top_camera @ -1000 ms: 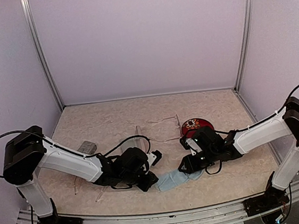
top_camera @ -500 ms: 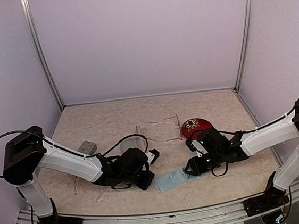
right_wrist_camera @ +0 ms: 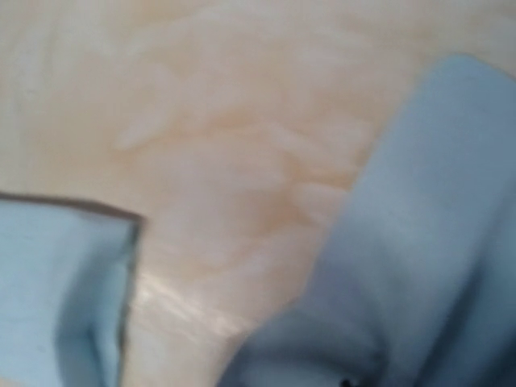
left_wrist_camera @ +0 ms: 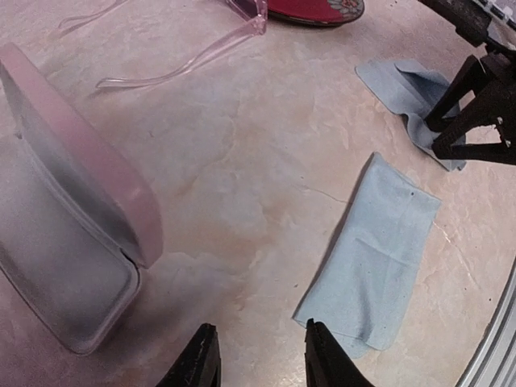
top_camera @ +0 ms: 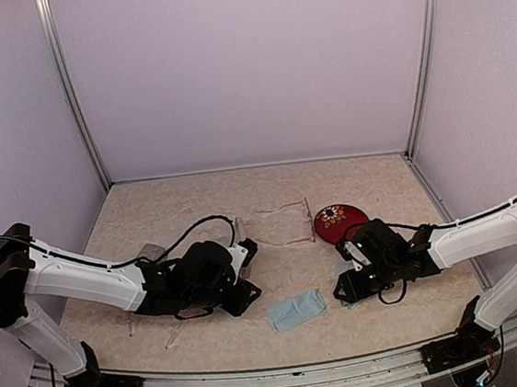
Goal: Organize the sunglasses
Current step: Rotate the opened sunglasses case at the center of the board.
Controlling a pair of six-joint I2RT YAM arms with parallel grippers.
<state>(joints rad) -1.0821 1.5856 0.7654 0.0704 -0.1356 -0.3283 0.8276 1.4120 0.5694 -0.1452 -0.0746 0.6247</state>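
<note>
Backed off the blue cloth (top_camera: 296,310), left tool (left_wrist_camera: 258,360) gapes empty — right tool (top_camera: 344,288) part open — and the left wrist view alone resolves slim, clear-pink arms on the sunglasses (left_wrist_camera: 248,22).

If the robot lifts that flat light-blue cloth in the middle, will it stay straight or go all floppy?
Probably floppy: the thin light-blue cloth lies flat against the beige table with soft creases, so it would likely droop from wherever it is pinched. It looks very light. If it is pushed, it may bunch up rather than slide.
</note>
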